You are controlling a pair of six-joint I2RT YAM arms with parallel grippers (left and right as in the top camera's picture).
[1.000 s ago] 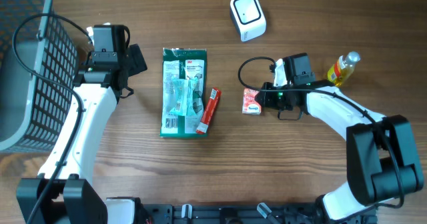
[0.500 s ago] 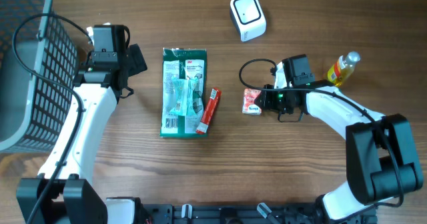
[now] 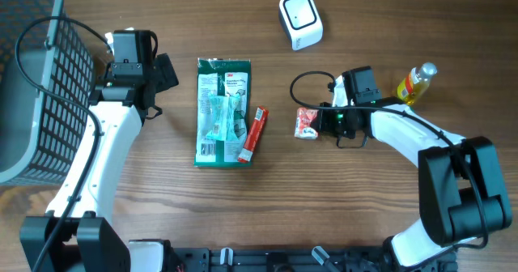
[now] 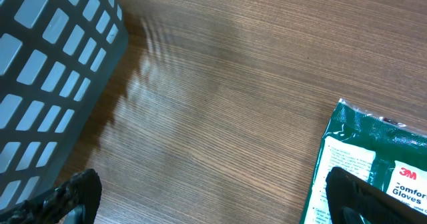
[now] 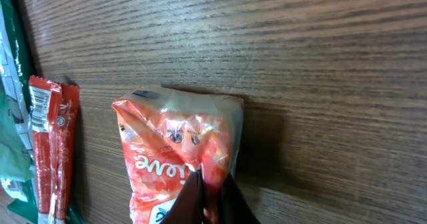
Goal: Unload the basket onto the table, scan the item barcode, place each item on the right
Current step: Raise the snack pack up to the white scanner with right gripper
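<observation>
At the right-centre of the table (image 3: 243, 223), you have the right gripper (image 3: 325, 120) at the orange snack packet (image 3: 305, 122), which I take as the item to scan. In the right wrist view the two fingers (image 5: 193, 199) are pressed together on the near edge of the packet (image 5: 180, 151), so the thin film is pinched between them. The grip looks made, but it holds only the edge, not the body. The packet seems to lie on the wood or just above it; I cannot tell which. It sits between the red stick packet (image 3: 255, 132) and the right arm, apart from the stick packet but held by the arm's gripper. The scanner (image 3: 300, 19) stands well apart, toward the far side of the table, with its window facing up. So approx. the first step is done, i.e. reach and pinch. What is left, in my judgement: lift the packet, carry it over to the scanner, turn the barcode side to the window, and wait for the read. No barcode shows on the packet's upper face, so maybe it is underneath. The left gripper (image 4: 213, 207) has its fingers wide apart and holds nothing; it hangs between the basket (image 3: 32, 78) and the green glove pack (image 3: 222, 110). The bottle (image 3: 415, 83) lies beside the right arm, untouched.
</observation>
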